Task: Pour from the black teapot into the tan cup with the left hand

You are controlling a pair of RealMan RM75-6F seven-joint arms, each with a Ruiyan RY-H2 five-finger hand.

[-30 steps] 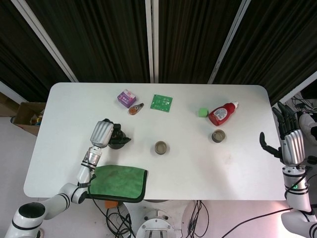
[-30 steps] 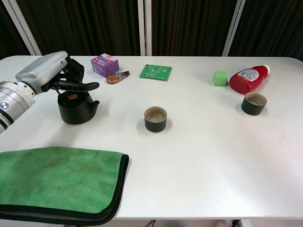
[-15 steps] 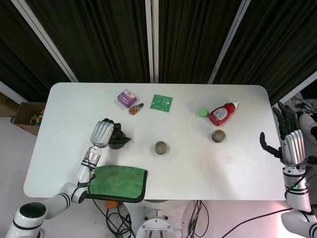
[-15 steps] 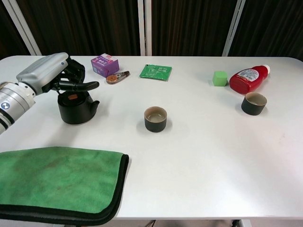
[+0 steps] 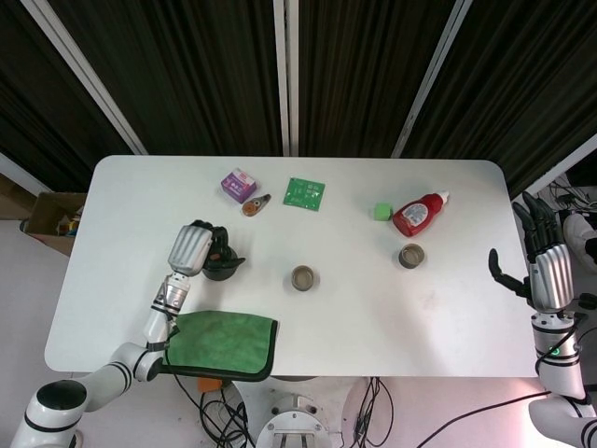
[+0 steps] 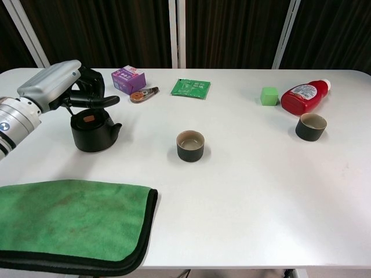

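Note:
The black teapot (image 6: pixel 93 132) (image 5: pixel 219 266) stands on the white table's left side, its spout pointing right. My left hand (image 6: pixel 64 88) (image 5: pixel 191 248) hovers right over its lid, thumb stretched out to the right and fingers curled down behind. The pot's thin handle rises up into the hand; no firm grip shows. The tan cup (image 6: pixel 190 145) (image 5: pixel 303 277) stands upright and empty at the table's middle, well right of the teapot. My right hand (image 5: pixel 544 268) hangs off the table's right edge with its fingers spread and nothing in it.
A green cloth (image 6: pixel 69 220) lies at the front left edge. A second dark cup (image 6: pixel 311 126), a red bottle (image 6: pixel 302 97) and a green cube (image 6: pixel 269 95) are at the right. A purple box (image 6: pixel 128 79), a correction tape and a green packet (image 6: pixel 191 87) lie at the back.
My left hand has barely shifted over the teapot. The teapot, the cup and the right hand have not moved.

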